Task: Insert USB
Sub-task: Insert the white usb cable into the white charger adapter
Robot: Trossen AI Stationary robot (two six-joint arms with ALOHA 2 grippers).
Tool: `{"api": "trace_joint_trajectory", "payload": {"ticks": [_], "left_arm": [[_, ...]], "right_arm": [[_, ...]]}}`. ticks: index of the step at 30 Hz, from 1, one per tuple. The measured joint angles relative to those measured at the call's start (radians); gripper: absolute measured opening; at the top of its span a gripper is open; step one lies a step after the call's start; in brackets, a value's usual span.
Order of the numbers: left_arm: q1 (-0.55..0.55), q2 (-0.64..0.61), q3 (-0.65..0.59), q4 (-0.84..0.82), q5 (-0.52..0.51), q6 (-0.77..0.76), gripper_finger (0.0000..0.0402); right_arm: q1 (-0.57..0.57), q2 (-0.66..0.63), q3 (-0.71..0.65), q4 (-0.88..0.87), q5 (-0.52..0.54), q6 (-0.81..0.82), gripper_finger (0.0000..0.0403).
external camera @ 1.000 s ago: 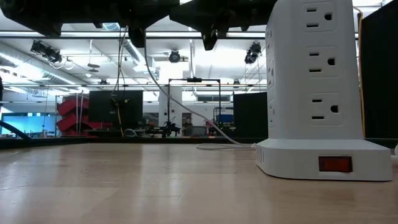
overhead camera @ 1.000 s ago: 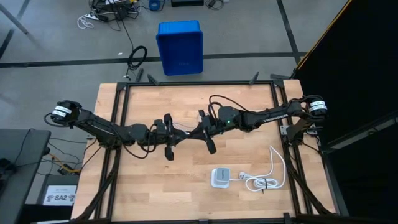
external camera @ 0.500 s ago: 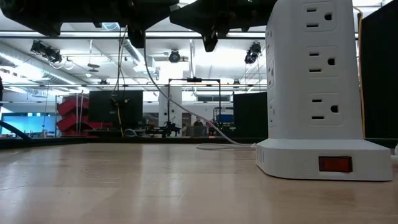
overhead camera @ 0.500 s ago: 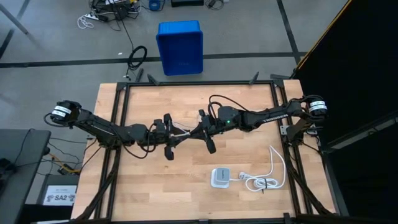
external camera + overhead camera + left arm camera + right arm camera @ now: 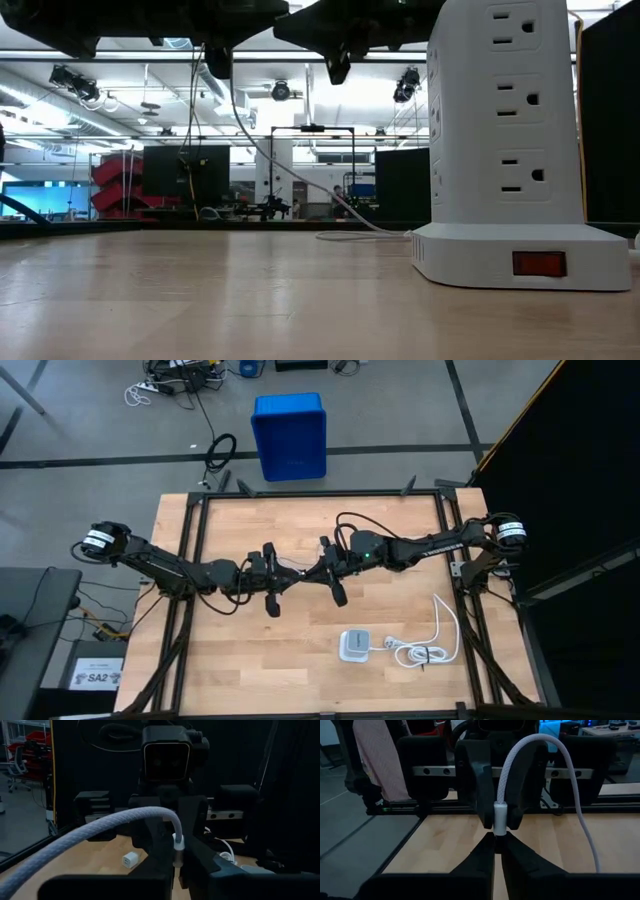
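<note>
Left gripper (image 5: 272, 582) raised above mid-table, facing right gripper (image 5: 332, 572); the two close together, fingertips pointing at each other. Left fingers closed on one plug of the USB (image 5: 120, 822): left wrist view shows the white braided cable arching in from the side and bending down to a short white collar pinched between the dark fingers (image 5: 200, 857). Right fingers (image 5: 485, 857) closed at the tip of the same plug: right wrist view shows the white collar of the USB (image 5: 501, 815) standing upright just above the closed tips, cable looping up and over, then trailing down past one side.

High view gives only a thin pale line between the two grippers; plug itself too small to make out there. Low view catches the cable as a pale strand (image 5: 262, 150) hanging from the dark arms at the top edge and sweeping down toward the tabletop; grippers mostly cut off by that top edge, grip not visible.

Left wrist view alone shows a small white cube (image 5: 131, 860) lying on the wood beyond the fingers. High view shows the square white box (image 5: 353, 645) on the table's near-right area with its bundled white cord (image 5: 425, 650) beside it, well apart from both grippers. Low view shows that box as a tall tower of outlets (image 5: 505, 150) with a red switch (image 5: 540, 263) at the base, filling the right side.

Wooden table (image 5: 230, 660) framed by dark rails. Blue bin (image 5: 290, 435) on the floor beyond the far edge.
</note>
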Motion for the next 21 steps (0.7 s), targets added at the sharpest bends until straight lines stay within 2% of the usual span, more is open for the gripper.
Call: {"api": "trace_joint_trajectory", "payload": {"ticks": [13,17,21], "left_arm": [[0.000,-0.002,0.000,0.007,0.000,0.027,0.0002],[0.000,-0.019,0.000,0.010,0.000,0.034,0.0001],[0.000,-0.028,0.000,-0.005,0.000,0.035,0.0001]], "right_arm": [[0.000,-0.001,0.000,-0.002,-0.011,-0.001,0.0003],[-0.002,-0.005,0.000,-0.010,-0.016,-0.001,0.0030],[-0.002,-0.020,0.000,-0.034,-0.041,-0.021,0.0078]]}}
